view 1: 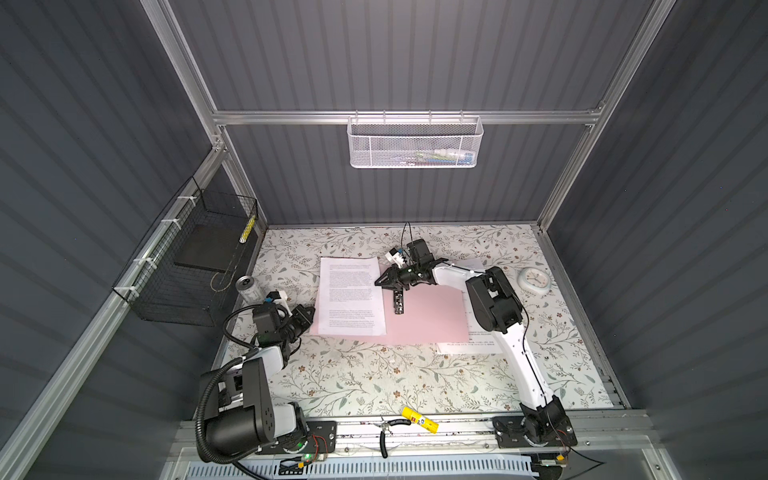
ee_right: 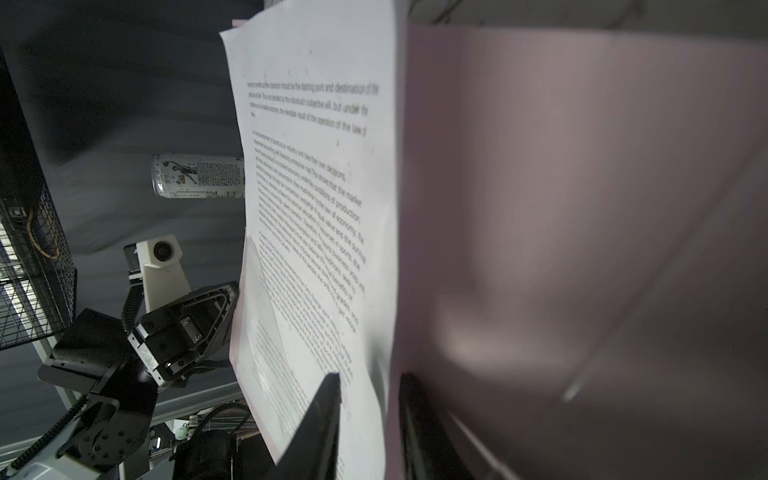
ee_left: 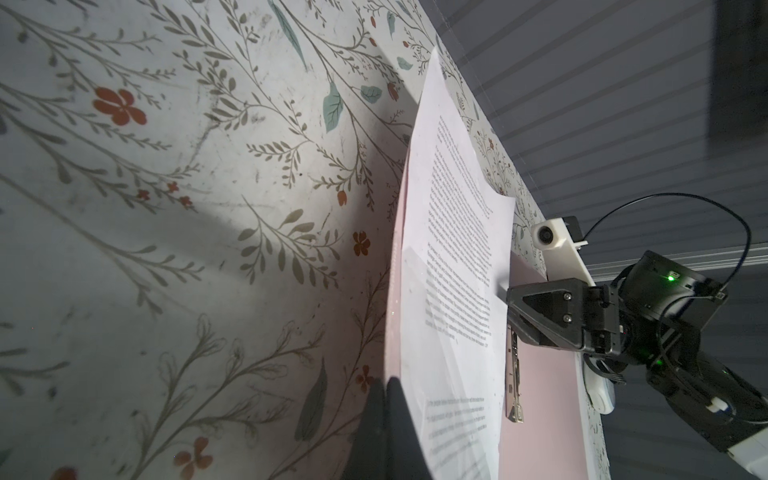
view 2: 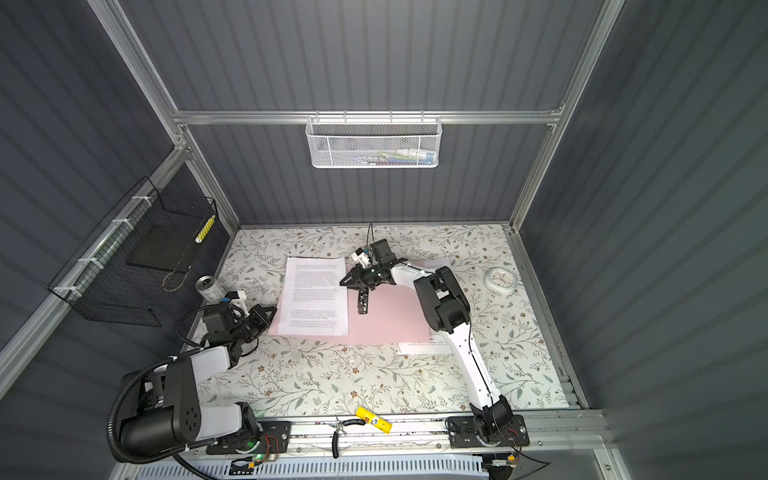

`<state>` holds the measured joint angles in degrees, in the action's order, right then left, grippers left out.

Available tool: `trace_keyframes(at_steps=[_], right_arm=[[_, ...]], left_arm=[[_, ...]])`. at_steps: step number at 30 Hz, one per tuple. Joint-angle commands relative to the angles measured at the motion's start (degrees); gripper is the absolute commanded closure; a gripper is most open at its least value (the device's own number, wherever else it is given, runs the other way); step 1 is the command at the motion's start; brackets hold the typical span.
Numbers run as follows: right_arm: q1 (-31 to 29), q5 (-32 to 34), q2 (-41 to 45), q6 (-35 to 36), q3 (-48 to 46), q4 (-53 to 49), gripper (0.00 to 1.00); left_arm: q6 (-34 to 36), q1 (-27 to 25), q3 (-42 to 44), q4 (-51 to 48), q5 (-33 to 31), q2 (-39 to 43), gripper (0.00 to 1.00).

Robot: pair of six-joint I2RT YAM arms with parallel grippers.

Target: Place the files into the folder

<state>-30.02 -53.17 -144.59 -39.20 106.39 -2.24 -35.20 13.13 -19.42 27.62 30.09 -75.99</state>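
Note:
The pale pink folder (view 1: 428,316) (view 2: 390,320) lies open on the floral table, its metal clip (view 1: 399,303) (ee_left: 514,382) near the middle. The files (view 1: 351,295) (view 2: 316,295), white printed sheets, lie on its left half. My left gripper (view 1: 312,312) (ee_left: 384,382) is shut at the folder's left edge, which runs into the seam between its fingers. My right gripper (view 1: 376,282) (ee_right: 368,378) is at the sheets' right edge. Its jaws stand apart, one finger over the files (ee_right: 316,208), the other on the folder (ee_right: 582,208) side, the paper's edge between them.
Another printed sheet (view 1: 469,345) sticks out from under the folder on the right. A can (view 1: 247,287) stands at the left, a white clock (view 1: 535,280) at the right. A yellow glue stick (view 1: 419,419) and pliers (view 1: 386,432) lie on the front rail. A black wire basket (view 1: 187,270) hangs on the left wall.

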Motion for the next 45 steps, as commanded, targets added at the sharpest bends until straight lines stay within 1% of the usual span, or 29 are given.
trace_keyframes(at_steps=[1,6,8,15,20,25,36,37,45], right_arm=[[-0.17,-0.73,-2.13,-1.34,2.42,-0.11,0.74],[-0.14,-1.50,-3.61,-1.82,4.61,-0.10,0.75],[-0.19,-1.82,-4.12,-2.38,5.49,0.31,0.77],[-0.21,-1.75,-4.40,-3.87,5.89,1.59,1.00],[-0.03,-0.68,-3.67,-5.58,4.67,2.88,1.00],[0.40,3.14,-1.77,-7.00,2.53,3.05,1.00],[1.68,6.43,0.75,-10.18,-1.62,4.26,1.00],[1.77,7.18,0.95,-10.28,-1.70,3.22,1.00],[1.30,7.81,3.41,-11.51,-4.25,3.71,1.00]], left_arm=[[-0.30,-0.12,0.87,1.53,1.35,-0.90,1.00],[-0.40,-0.12,0.92,2.18,1.47,-1.36,1.00],[-0.41,-0.12,0.95,2.26,1.47,-1.56,1.00],[-0.40,-0.12,0.87,2.47,1.56,-1.71,1.00],[-0.40,-0.12,0.94,2.38,1.30,-1.71,1.00],[-0.04,-0.12,1.21,1.59,0.20,-1.19,1.00],[-0.09,-0.12,1.40,1.83,-0.09,-1.44,1.00],[-0.10,-0.12,1.40,1.83,-0.20,-1.47,1.00],[-0.04,-0.12,1.49,1.99,-0.73,-1.75,1.00]])
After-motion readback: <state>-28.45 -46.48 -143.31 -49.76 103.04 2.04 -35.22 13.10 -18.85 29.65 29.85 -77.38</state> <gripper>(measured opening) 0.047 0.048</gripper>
